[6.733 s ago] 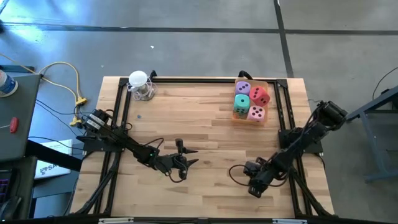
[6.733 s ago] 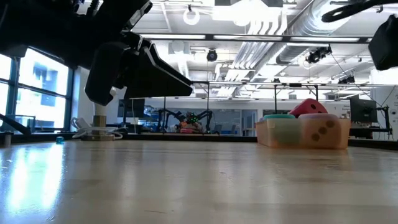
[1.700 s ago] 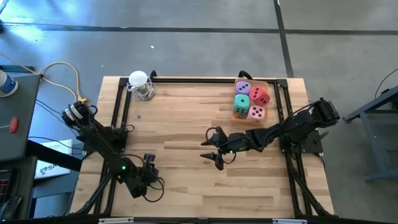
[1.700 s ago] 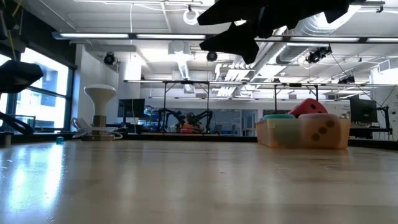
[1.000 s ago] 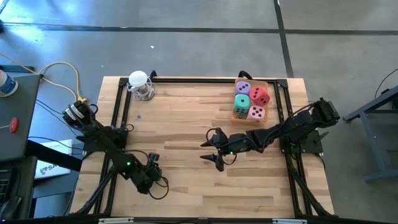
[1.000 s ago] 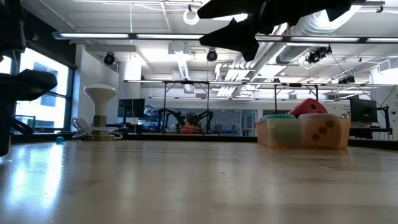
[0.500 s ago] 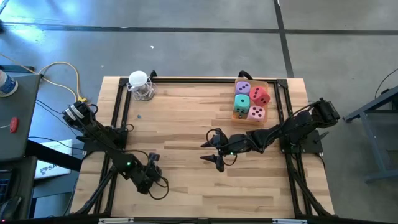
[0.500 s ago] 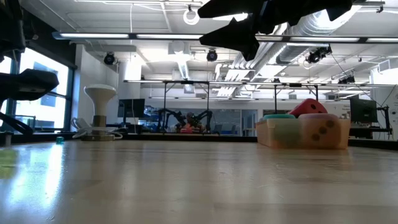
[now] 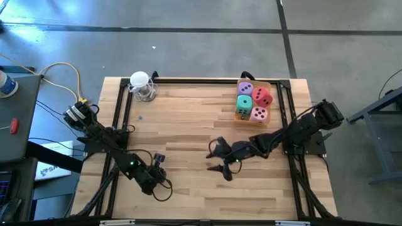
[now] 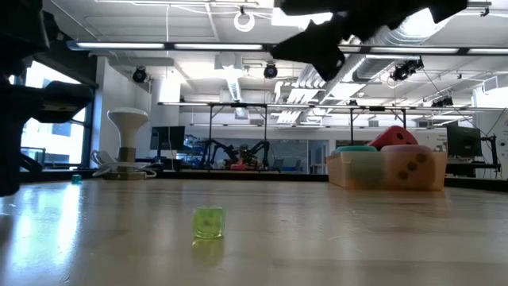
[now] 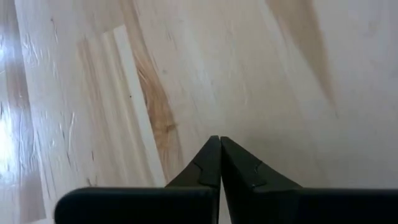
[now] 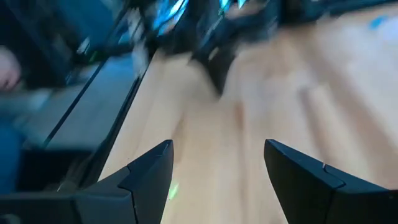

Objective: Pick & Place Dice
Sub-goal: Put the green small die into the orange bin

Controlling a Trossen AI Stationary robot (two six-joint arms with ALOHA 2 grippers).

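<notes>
Sitting in tray [image 9: 271, 83]: mint, pink, purple, red dice [image 9: 252, 101]; left gripper [image 11: 219, 163] pinched together, right gripper [image 12: 217, 162] spread.

Your left arm is folded low along the table's left side, reaching toward the near edge. Its left gripper [image 9: 161, 182] sits by the near-left part of the table, and in its wrist view the two fingertips [image 11: 219, 163] meet in a closed point with nothing between them. Your right arm stretches in from the right side toward the table's middle, elbow up. Its right gripper [image 9: 221, 162] hangs above the wood with the fingers [image 12: 152, 169] spread apart and empty; in the low view it shows as a dark shape overhead.
</notes>
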